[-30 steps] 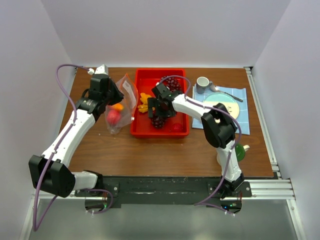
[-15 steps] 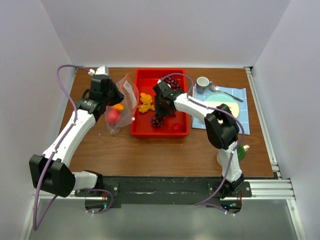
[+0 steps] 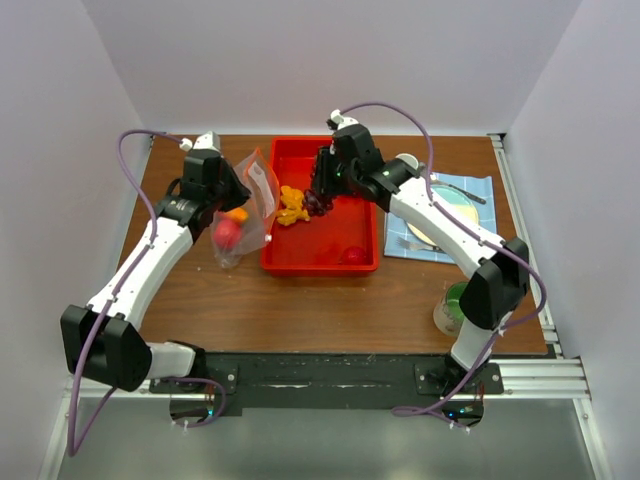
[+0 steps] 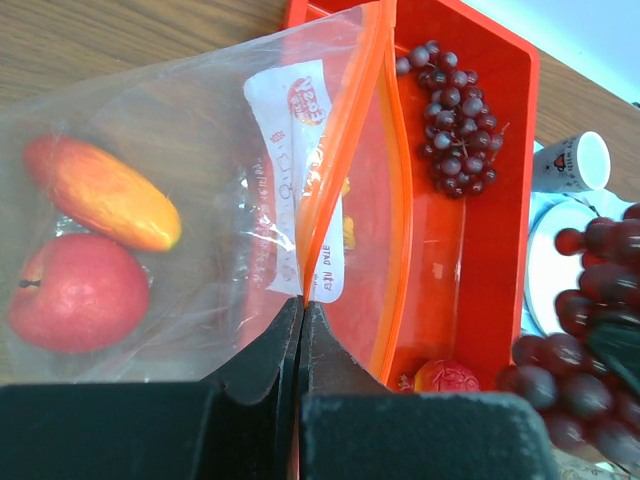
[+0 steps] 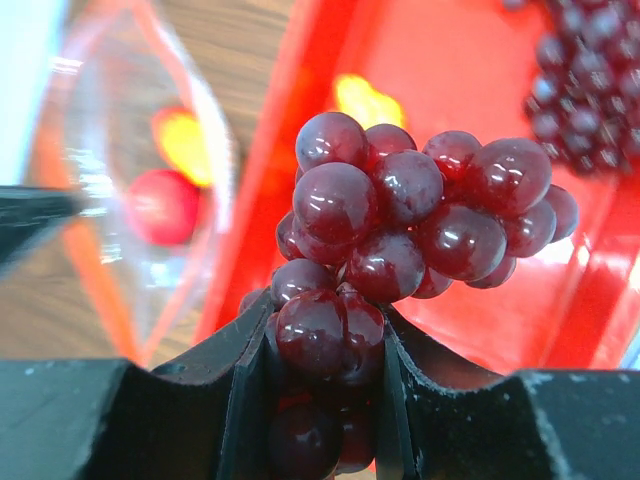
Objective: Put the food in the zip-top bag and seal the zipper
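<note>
Right end effector (image 5: 325, 400): fingers clamped on the lower part of a dark purple grape bunch (image 5: 400, 220). The upper grapes bulge out above the fingers. The bunch is held over the left half of the red tray (image 3: 320, 265), just beside the yellow-orange cluster (image 3: 291, 205) lying in the tray.

Left end effector (image 4: 302, 312): fingers pressed together on the zip-top bag (image 4: 190, 130), pinching one lip at the zipper (image 4: 335, 170). The two orange lips are parted, so the mouth gapes toward the tray.

The bag sits just left of the tray on the wooden counter (image 3: 300, 310); contact with the tray wall can't be told. Inside the bag are a round red fruit (image 4: 75, 293) and an oblong yellow-orange and red fruit, touching each other.

In the tray there is a second grape bunch (image 4: 455, 125) at the far end and a second red fruit (image 4: 447, 378) in the near right corner.
</note>
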Robot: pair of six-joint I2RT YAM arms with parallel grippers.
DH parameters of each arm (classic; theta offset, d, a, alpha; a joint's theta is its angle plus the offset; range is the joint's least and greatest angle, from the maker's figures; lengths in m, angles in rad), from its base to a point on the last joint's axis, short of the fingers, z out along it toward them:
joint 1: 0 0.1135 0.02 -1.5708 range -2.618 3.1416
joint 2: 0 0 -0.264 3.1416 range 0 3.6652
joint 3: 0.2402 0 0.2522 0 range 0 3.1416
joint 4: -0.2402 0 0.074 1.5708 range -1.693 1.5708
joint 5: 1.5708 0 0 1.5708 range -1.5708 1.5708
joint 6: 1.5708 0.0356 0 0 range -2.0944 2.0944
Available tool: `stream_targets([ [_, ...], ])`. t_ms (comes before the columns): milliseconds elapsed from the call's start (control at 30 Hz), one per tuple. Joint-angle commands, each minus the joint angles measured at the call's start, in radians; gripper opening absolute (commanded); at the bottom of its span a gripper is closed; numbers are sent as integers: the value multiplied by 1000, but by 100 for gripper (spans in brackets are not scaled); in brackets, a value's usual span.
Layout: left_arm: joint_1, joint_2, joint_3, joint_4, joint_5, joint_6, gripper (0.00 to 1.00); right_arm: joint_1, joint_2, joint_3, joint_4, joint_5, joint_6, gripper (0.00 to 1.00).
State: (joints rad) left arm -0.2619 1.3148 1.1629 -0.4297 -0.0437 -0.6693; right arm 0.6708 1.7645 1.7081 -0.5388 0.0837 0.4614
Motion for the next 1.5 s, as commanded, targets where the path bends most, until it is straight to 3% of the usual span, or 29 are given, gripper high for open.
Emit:
stream_targets([
  [0, 7, 12, 7, 46, 37, 5, 0, 0, -66, 61, 137, -157, -41, 21],
  [400, 7, 5, 30, 37, 79, 13, 0, 3, -45, 56, 411, -596, 94, 24],
  [567, 7, -5, 50, 26, 84, 14, 0, 3, -13, 9, 600, -763, 206, 24],
  [1133, 7, -69, 106, -24, 99, 42, 0, -30, 177, -44, 824, -866, 391, 24],
  [1333, 7, -81, 115, -40, 104, 50, 0, -45, 208, -44, 786, -840, 396, 24],
  [1467, 7, -91, 109, -40, 117, 51, 0, -54, 222, 28, 594, -762, 303, 24],
])
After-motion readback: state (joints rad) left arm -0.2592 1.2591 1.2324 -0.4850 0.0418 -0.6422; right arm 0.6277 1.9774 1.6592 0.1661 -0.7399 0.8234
